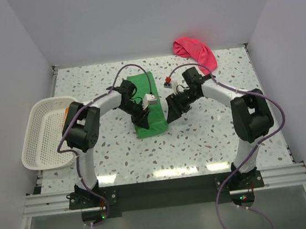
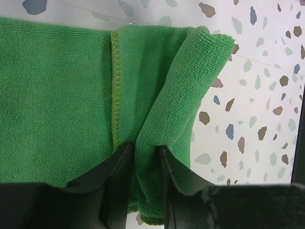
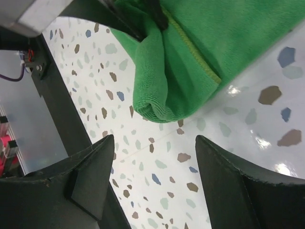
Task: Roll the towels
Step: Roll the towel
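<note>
Both arms have leaned in over the middle of the bench [image 1: 202,147], and the green towel [image 1: 156,127] lies flat there with its near edge turned over into a loose first fold. The left claw [image 2: 145,148] is closed on that fold: a soft ridge of green cloth stands up between its two fingers [image 2: 119,167] and touches both, though I can't judge how firm the pinch is. The right claw [image 3: 155,140] is wide open with nothing in it, hanging just off the folded end, which sits a little ahead of its fingertips with bare bench directly under them. The pink towel [image 1: 194,51] lies bunched far beyond the right claw, against the back wall, and the white mesh basket [image 1: 30,135] sits well out to the side of the left claw. The rolling looks barely begun to me, and the fold is the weak spot. Only one claw has hold of it, at one place, so if that pinch slackens the plush cloth will likely spring back flat. If the left claw pushes forward alone, its side may wind tighter than the free end and the roll may come out skewed like a cone. The bench looks glossy, so the whole towel might slide rather than roll. The two claws are also close together, and a careless closing move by the right one could knock the left.
</note>
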